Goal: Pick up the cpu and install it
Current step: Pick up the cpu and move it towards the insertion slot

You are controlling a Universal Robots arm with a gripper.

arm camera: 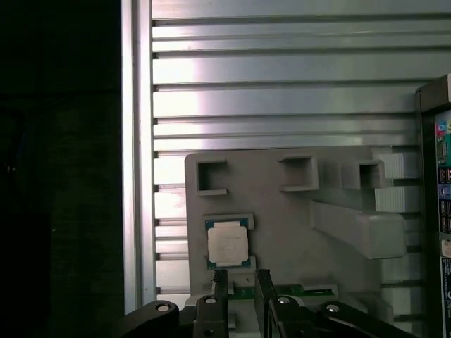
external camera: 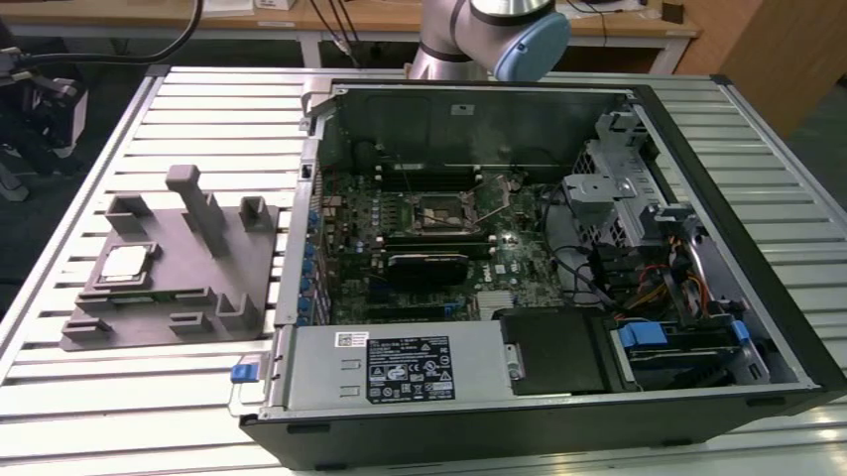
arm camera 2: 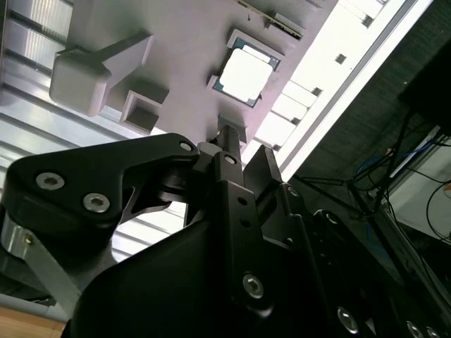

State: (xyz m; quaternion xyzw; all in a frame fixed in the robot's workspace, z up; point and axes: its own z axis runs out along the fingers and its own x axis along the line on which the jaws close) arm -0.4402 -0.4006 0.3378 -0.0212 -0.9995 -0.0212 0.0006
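Observation:
The cpu is a small silver square lying flat in a recess of the grey tray on the exterior view's left. Both wrist views look down on it from above: the cpu sits just beyond my gripper, whose two dark fingers stand a little apart with nothing between them. In the second wrist view the cpu shines bright on the tray, apart from my gripper. The open socket with its wire lever lies inside the case.
The open computer case takes up the middle and the exterior view's right, with the power supply at its front. Upright posts rise from the tray. The slatted metal table ends at a dark edge beside the tray.

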